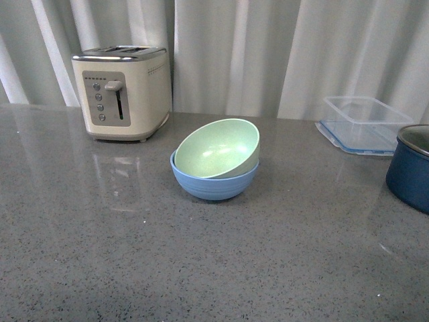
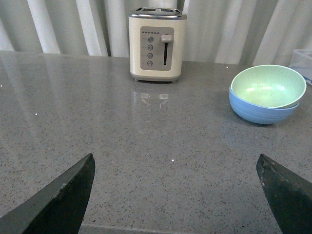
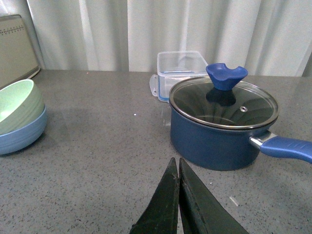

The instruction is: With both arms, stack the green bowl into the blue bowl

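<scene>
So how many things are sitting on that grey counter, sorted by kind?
Bowls: 2, the green bowl sitting tilted inside the blue bowl
Toasters: 1, the cream toaster
Pots: 1, the dark blue pot with a glass lid
Clear plastic containers: 1, the container
Total: 5

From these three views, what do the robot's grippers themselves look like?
Only fingers show. The left gripper has two dark grey-black flat fingers tapering to points. The right gripper has thin, dark, blade-like fingers. No cables or markings are visible, and the front view shows neither arm.
</scene>
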Motion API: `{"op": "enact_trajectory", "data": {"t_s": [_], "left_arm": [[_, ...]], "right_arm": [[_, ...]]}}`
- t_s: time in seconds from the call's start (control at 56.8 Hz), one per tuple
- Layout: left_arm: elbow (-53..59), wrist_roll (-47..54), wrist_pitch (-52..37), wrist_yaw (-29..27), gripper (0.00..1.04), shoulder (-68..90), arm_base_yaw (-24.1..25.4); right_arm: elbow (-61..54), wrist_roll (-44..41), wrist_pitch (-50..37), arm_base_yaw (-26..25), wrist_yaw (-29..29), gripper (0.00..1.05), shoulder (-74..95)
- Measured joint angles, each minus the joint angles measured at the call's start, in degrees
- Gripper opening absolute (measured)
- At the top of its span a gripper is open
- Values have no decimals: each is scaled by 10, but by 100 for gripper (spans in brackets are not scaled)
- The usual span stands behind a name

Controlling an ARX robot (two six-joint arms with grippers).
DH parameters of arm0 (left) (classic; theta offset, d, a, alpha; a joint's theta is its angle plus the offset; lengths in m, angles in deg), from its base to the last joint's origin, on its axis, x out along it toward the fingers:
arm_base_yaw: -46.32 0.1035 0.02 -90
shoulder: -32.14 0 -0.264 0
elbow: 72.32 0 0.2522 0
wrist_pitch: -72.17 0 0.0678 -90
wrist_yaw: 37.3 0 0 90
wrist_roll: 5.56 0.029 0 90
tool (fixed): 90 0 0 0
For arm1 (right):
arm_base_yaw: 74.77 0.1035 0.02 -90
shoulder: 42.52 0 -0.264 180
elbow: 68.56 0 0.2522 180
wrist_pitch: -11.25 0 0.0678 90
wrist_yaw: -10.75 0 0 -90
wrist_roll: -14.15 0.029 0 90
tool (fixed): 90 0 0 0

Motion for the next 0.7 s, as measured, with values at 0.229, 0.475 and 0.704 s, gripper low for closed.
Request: {"op": "enact_trajectory", "data": {"t_s": [0.229, 0.475, 0.704], "left_arm": [[0, 0, 0, 0, 98, 0, 0], [0, 0, 0, 0, 98, 0, 0], [0, 0, 0, 0, 98, 0, 0]], "right_arm": [[-39, 0, 23, 0, 3, 1, -72], [-56, 0, 107, 0, 3, 1, -167], [-56, 0, 174, 0, 3, 1, -238]]}}
